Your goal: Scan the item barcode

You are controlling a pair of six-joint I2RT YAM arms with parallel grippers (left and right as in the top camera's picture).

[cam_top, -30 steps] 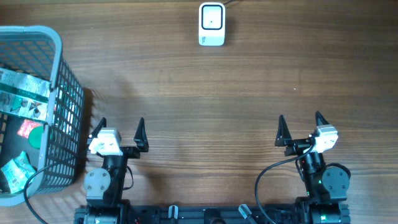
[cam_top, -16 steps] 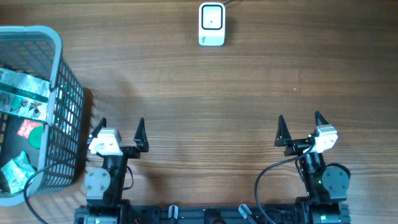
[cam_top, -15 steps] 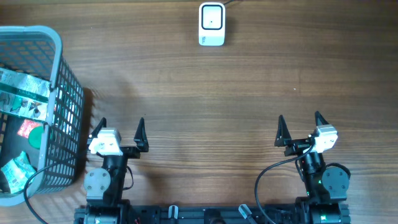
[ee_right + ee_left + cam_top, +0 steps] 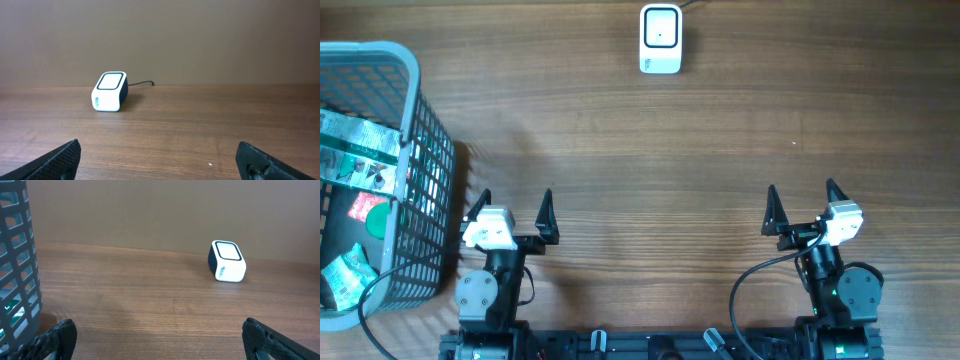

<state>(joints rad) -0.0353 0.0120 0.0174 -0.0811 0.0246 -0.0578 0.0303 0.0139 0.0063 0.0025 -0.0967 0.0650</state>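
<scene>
A white barcode scanner (image 4: 660, 39) with a dark-framed window stands at the far middle of the wooden table; both wrist views catch it too, scanner (image 4: 227, 261) and scanner (image 4: 109, 91). Packaged items (image 4: 350, 152) lie inside the grey mesh basket (image 4: 418, 150) at the left edge. My left gripper (image 4: 513, 205) rests near the front edge, just right of the basket, open and empty. My right gripper (image 4: 801, 200) sits at the front right, also open with nothing between its fingers. In the left wrist view the left gripper (image 4: 160, 340) shows bare wood between its pads.
The basket wall (image 4: 15, 270) fills the left side of the left wrist view. A dark cable (image 4: 142, 84) leads off behind the scanner. A black cable (image 4: 750, 285) loops by the right arm's base.
</scene>
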